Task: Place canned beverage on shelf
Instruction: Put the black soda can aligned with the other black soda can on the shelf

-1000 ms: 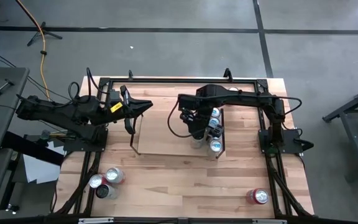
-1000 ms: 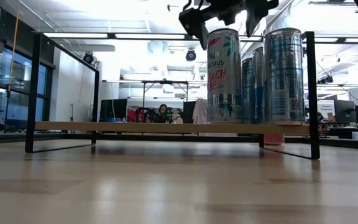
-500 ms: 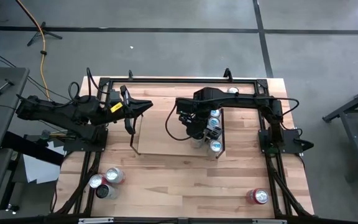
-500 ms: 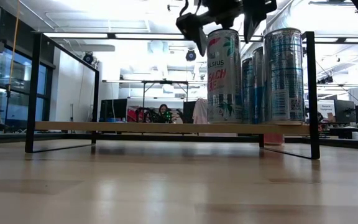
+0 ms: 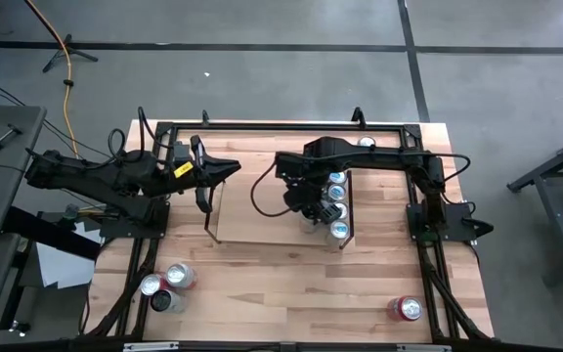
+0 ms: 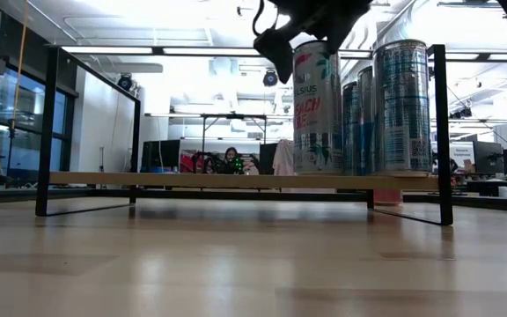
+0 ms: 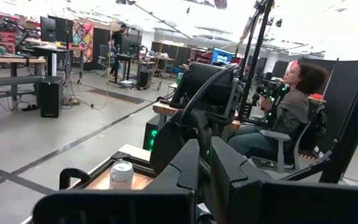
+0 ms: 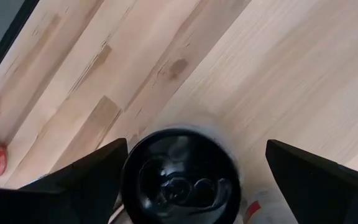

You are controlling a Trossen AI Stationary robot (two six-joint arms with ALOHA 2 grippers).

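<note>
Wood-plank tabletop (image 5: 291,293) carries the shelf (image 5: 257,220), three cans (image 5: 164,286) near-left, a red can (image 5: 405,309) near-right.

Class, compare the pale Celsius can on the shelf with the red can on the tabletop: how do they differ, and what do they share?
The pale can stands on the shelf beside blue cans; the red can sits alone on the tabletop, off the shelf. The right claw hangs open over the pale can; no claw is near the red can. Both are beverage cans.
</note>
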